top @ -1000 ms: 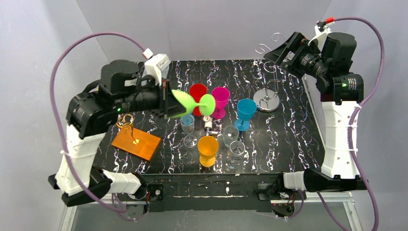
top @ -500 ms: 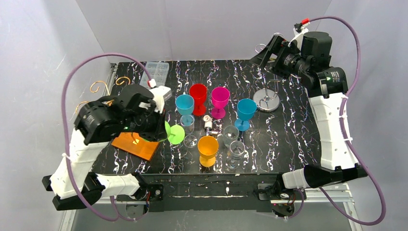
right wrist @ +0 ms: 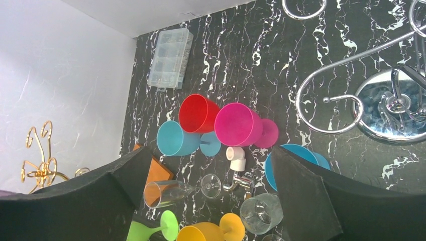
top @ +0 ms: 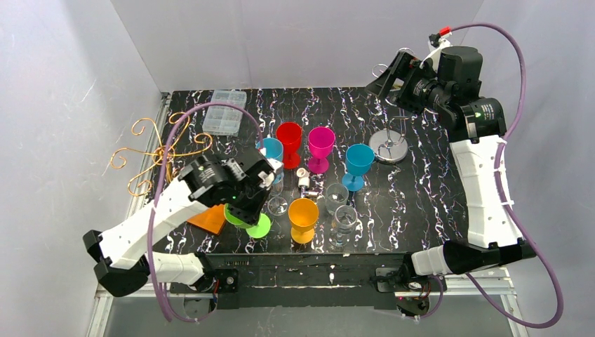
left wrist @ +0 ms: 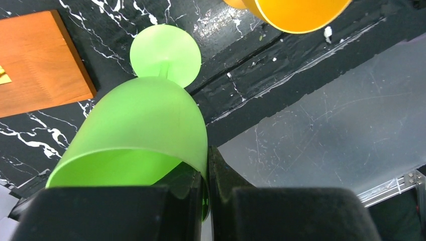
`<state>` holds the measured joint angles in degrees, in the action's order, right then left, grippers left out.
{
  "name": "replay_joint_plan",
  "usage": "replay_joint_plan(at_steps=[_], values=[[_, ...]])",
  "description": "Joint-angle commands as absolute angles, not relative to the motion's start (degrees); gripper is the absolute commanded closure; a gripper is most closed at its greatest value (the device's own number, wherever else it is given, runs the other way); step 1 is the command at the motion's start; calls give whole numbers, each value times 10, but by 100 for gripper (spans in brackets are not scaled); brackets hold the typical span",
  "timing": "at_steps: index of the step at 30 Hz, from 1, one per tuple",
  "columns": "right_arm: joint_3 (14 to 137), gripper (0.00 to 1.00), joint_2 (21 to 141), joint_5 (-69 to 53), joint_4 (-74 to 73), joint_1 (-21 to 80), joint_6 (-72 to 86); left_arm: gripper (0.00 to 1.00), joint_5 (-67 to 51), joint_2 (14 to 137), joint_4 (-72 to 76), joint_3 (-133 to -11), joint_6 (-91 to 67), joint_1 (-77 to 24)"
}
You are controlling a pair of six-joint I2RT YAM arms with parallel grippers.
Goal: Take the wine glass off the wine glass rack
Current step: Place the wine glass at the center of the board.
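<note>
Left fingers (left wrist: 226,186) are closed on the rim of the green glass (top: 257,226). It is off the gold rack (top: 158,151) and tilted, its foot at the surface's (top: 421,203) near edge. Right fingers (right wrist: 301,196) stand wide open, empty. Risk: if released tilted, the glass could topple over the edge or strike the orange glass (top: 303,214).

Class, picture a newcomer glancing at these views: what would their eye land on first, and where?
Probably the green wine glass, pinched by its rim in the shut left gripper at the near edge of the table. Next, the red glass, magenta glass and orange glass clustered mid-table. Then the curly gold rack at the left edge, and the open right gripper near the chrome rack, far right.
</note>
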<state>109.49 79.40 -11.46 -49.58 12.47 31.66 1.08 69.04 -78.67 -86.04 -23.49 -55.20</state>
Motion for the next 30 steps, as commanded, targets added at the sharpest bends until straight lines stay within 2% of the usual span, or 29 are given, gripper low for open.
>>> replay_joint_plan(at_steps=[1, 13, 21, 28, 30], values=[[1090, 2, 783, -102, -479, 127, 305, 100, 24, 699, -728, -802, -255, -562], [1067, 2, 768, -97, -477, 127, 299, 100, 50, 744, -636, -709, -269, -566], [1061, 2, 765, -91, -478, 127, 296, 100, 53, 756, -620, -687, -272, -566], [1057, 2, 760, -90, -477, 127, 296, 87, 53, 756, -618, -681, -270, -566], [1058, 2, 760, -89, -478, 127, 296, 79, 54, 754, -620, -684, -268, -566]])
